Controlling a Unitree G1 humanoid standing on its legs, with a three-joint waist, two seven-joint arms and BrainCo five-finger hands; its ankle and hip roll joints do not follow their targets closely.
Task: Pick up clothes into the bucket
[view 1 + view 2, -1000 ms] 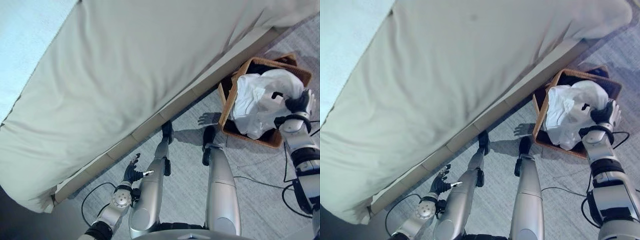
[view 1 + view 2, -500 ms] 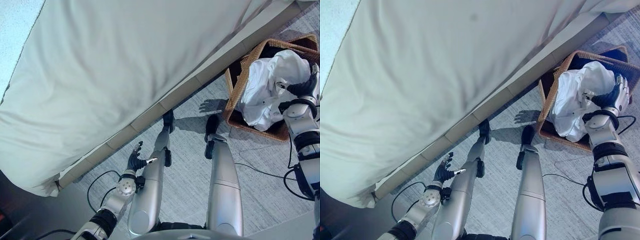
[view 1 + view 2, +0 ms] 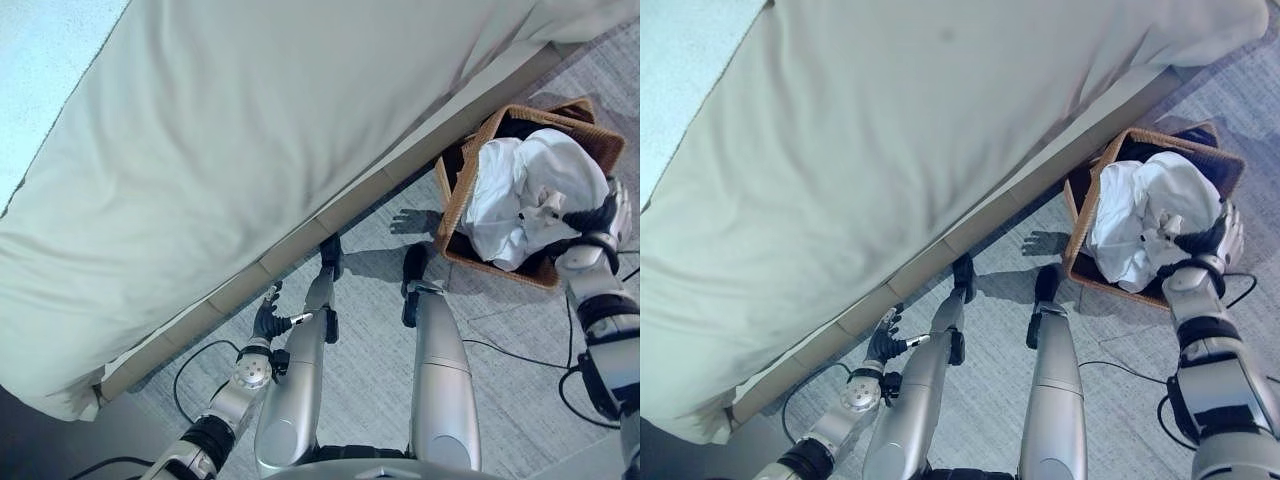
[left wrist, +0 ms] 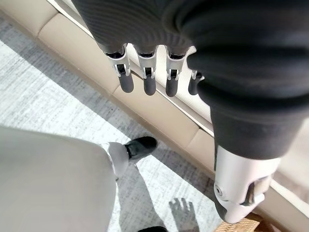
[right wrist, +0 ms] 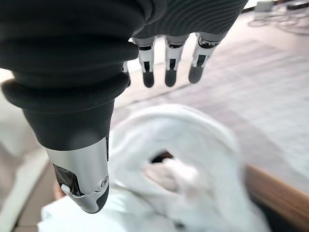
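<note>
We find the white clothes [image 3: 530, 200] inside the wicker bucket [image 3: 462, 185], frame right; right robot hand [image 5: 166, 58] above, fingers straight, empty. Left robot hand [image 4: 145, 72] idle, relaxed. We judge the task nearly complete.

The right hand [image 3: 603, 212] has let go — white clothes [image 3: 525, 195] now lie free.

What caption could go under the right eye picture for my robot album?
Robot's open right hand hovers over white clothes piled in a wicker basket beside the bed.
</note>
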